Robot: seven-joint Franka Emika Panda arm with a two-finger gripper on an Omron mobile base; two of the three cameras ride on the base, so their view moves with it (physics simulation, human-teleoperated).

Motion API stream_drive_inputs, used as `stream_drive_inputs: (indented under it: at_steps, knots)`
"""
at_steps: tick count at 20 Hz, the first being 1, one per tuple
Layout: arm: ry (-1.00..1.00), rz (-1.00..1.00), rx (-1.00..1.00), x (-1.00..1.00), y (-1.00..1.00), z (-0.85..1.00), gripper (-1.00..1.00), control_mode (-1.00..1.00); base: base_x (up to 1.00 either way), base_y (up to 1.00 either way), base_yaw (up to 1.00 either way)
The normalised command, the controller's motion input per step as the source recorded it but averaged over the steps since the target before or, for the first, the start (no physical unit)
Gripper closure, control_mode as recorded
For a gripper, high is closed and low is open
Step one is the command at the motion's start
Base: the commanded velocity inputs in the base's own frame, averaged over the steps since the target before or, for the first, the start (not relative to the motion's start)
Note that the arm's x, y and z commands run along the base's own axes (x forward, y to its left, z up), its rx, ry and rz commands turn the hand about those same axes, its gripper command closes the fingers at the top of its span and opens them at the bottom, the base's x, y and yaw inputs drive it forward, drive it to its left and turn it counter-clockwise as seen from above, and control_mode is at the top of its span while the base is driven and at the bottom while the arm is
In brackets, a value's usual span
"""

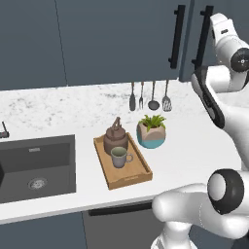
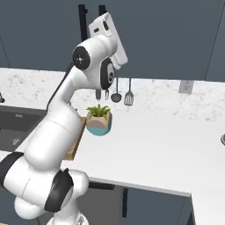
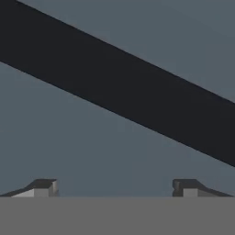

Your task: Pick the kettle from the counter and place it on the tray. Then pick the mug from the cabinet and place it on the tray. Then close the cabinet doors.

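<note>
Fingertips (image 3: pixel 46 187) of our gripper (image 3: pixel 114 188) stand wide apart, holding nothing, facing a black bar handle (image 3: pixel 119 92) on the cabinet doors (image 3: pixel 114 156). We judge closing as the step in hand: press flat beside that bar. Kettle (image 1: pixel 115 137) and mug (image 1: pixel 119 157) sit on the tray (image 1: pixel 138 175), at seven o'clock from the plant pot (image 1: pixel 151 131).

The setting is a rendered domestic kitchen. A white, grey-veined marble-look countertop (image 1: pixel 58 104) runs across the middle of the left base view, with a dark inset sink (image 1: pixel 36 168) at lower left. Dark blue-grey cabinet doors (image 1: pixel 116 39) with black bar handles (image 1: pixel 176 36) fill the top. Cooking utensils (image 1: pixel 150 96) hang on the backsplash at centre. A potted plant (image 1: pixel 151 130) stands beside a wooden tray (image 1: pixel 141 177).
</note>
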Motion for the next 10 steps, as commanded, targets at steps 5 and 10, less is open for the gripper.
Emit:
stream_drive_inputs:
  at_steps: [5,10]
  knots:
    - [0.0,-0.06,0.0,0.78,0.0,-0.2,-1.0,-1.0,0.0,0.0,0.0]
    - [0.0,-0.05,0.0,0.61,0.0,-0.14,-1.0,-1.0,0.0,0.0,0.0]
